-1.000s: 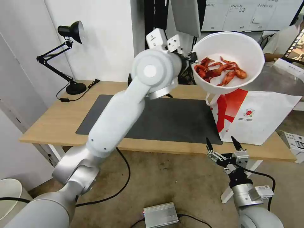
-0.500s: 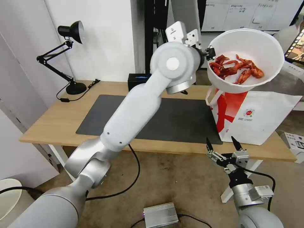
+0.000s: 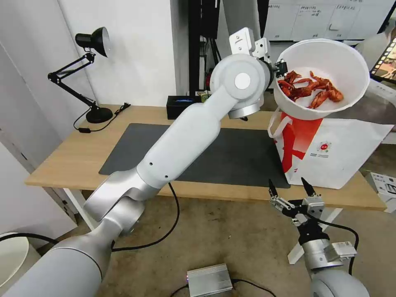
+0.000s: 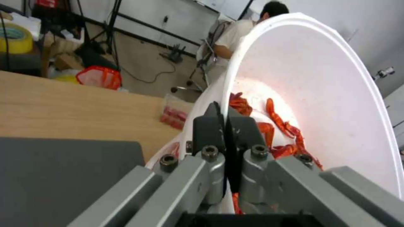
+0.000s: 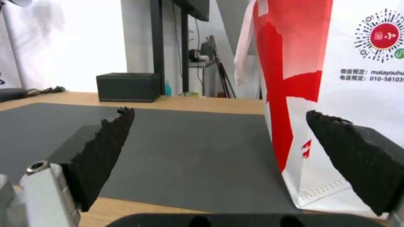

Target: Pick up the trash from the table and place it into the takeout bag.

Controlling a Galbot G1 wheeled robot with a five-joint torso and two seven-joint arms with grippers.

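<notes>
High over the table's right end, my left gripper [image 3: 282, 68] is shut on the rim of a white bowl [image 3: 330, 53] holding red shells [image 3: 310, 90]. The bowl hangs tilted just above the open top of the white-and-red takeout bag [image 3: 334, 152], which stands on the table [image 3: 62, 165]. In the left wrist view the black fingers [image 4: 208, 129] pinch the bowl [image 4: 336, 104] wall, with the shells [image 4: 277, 129] just past them. My right gripper [image 3: 289, 186] waits open in front of the table's front edge, facing the takeout bag [image 5: 358, 104].
A dark grey mat [image 3: 231, 154] covers the table's middle. A black desk lamp [image 3: 88, 74] stands at the back left and a black box [image 3: 181, 106] at the back edge. A silver unit [image 3: 209, 279] and cables lie on the floor.
My left arm has swung the bowl rightward and slightly up, from beside the bag's left edge to above its opening. The right arm has stayed still.
</notes>
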